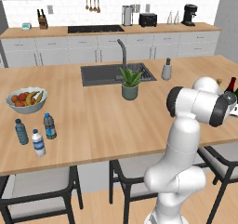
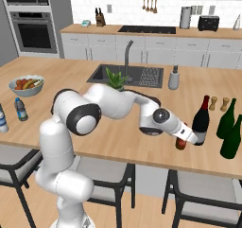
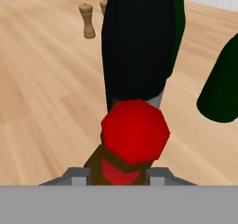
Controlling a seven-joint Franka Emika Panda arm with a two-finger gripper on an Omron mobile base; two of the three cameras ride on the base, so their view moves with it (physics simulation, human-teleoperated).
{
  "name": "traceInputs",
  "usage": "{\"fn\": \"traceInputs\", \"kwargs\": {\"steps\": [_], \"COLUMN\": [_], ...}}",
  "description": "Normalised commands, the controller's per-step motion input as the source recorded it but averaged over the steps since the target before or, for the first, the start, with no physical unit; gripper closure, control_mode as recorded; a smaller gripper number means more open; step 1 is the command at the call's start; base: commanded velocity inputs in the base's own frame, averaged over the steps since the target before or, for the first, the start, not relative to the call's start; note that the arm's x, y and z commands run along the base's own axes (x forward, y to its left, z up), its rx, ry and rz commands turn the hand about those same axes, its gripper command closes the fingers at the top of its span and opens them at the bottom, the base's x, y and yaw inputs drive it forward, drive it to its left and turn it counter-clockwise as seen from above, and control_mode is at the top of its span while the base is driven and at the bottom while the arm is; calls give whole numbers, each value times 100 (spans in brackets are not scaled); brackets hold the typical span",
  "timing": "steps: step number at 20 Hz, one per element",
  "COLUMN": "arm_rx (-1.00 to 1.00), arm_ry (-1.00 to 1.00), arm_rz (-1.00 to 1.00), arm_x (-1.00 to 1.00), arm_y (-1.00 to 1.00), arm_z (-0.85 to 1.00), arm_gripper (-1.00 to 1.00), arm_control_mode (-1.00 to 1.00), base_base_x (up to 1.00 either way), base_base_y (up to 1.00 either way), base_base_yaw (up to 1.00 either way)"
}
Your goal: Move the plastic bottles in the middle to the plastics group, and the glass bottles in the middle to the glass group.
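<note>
Fingers (image 3: 118,179) closed around small brown bottle (image 3: 132,144) at its neck, below the red top. Bottle stands on counter (image 2: 118,142), wine bottle (image 2: 201,120) at 12 o'clock. Likely rigid, light, fragile glass; keep upright.

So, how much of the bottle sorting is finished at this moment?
Done, it seems: three water bottles stand together on the counter by the fruit bowl, so the plastic one looks already moved. In hand: the gripper is shut on the small brown bottle, right beside the wine bottle. Left: letting go of the brown bottle where it stands, with the glass group, and drawing back.
</note>
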Motion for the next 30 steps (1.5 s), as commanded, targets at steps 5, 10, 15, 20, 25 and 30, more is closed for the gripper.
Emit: {"fn": "traceInputs", "kwargs": {"steps": [5, 10, 15, 20, 25, 30], "arm_rx": [-2, -1, -1, -1, -2, -3], "arm_ry": [0, 0, 2, 0, 0, 0], "arm_rz": [0, 0, 0, 0, 0, 0], "arm_x": [-5, 0, 0, 0, 0, 0], "arm_y": [0, 0, 0, 0, 0, 2], "arm_z": [-30, 2, 1, 3, 6, 6], "arm_gripper": [100, 100, 100, -100, -100, -100], "arm_control_mode": [-100, -100, -100, -100, -100, -100], "base_base_x": [0, 0, 0, 0, 0, 0], "base_base_y": [0, 0, 0, 0, 0, 0], "base_base_yaw": [0, 0, 0, 0, 0, 0]}}
